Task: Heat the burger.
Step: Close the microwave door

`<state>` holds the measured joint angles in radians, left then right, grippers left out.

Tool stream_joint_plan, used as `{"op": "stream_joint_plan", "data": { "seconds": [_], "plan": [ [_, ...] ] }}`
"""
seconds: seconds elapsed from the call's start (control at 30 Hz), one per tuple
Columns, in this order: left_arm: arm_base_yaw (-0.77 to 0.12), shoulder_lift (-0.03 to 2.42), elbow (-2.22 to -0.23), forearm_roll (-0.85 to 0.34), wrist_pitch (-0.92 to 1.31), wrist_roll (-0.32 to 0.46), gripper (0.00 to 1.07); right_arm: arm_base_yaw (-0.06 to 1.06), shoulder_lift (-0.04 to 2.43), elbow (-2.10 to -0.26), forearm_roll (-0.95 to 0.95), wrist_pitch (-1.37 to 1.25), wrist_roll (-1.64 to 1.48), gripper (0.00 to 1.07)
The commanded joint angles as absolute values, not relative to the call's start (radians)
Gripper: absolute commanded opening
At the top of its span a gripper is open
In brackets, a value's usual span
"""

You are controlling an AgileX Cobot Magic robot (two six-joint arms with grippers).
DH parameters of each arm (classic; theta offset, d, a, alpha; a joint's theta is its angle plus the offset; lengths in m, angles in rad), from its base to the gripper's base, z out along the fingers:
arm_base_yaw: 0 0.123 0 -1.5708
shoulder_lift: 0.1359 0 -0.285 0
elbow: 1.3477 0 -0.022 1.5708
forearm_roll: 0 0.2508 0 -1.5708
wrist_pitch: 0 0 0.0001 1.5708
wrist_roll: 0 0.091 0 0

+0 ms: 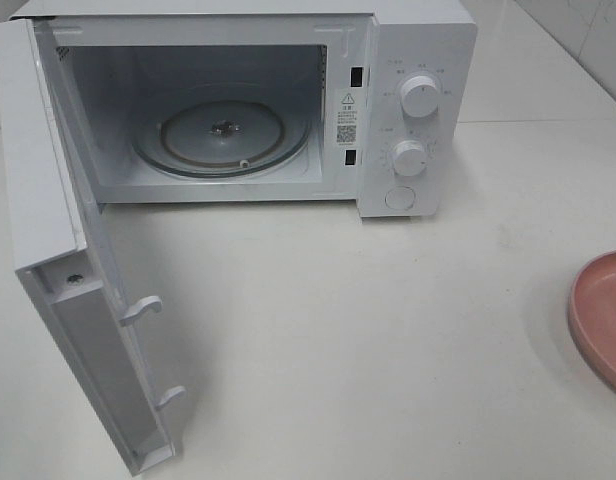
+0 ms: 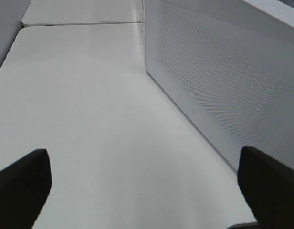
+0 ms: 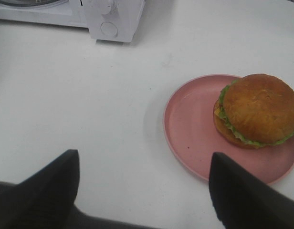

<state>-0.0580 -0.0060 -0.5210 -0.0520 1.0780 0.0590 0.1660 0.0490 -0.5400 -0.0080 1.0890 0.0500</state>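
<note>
The burger [image 3: 257, 109], with a golden-brown bun and green lettuce, sits on a round pink plate [image 3: 194, 129] in the right wrist view. My right gripper [image 3: 146, 191] hovers over the white table short of the plate, open, with nothing between its dark fingers [image 3: 47, 186]. The exterior view shows only the plate's edge [image 1: 603, 315] at the far right; the burger and both grippers are out of that frame. My left gripper [image 2: 147, 191] is wide open and empty over bare table, beside the microwave door's perforated panel [image 2: 223, 81].
The white microwave [image 1: 408, 60] stands at the back, its door [image 1: 48, 200] swung fully open toward the front left. A glass turntable [image 1: 223, 135] lies inside with nothing on it. Two knobs [image 1: 420, 95] are on its right panel. The microwave's corner [image 3: 113, 19] shows beyond the plate.
</note>
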Motion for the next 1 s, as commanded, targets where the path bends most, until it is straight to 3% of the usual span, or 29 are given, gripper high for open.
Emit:
{"op": "stream_joint_plan", "data": {
  "seconds": [0.03,1.0],
  "plan": [
    [-0.056,-0.023,-0.519,-0.054,1.069,0.057,0.98,0.118,-0.010,-0.518,0.013,1.021,0.036,0.74],
    [-0.056,-0.023,-0.519,-0.054,1.069,0.057,0.98,0.088,-0.032,-0.501,0.015,0.995,0.032,0.74]
  ]
}}
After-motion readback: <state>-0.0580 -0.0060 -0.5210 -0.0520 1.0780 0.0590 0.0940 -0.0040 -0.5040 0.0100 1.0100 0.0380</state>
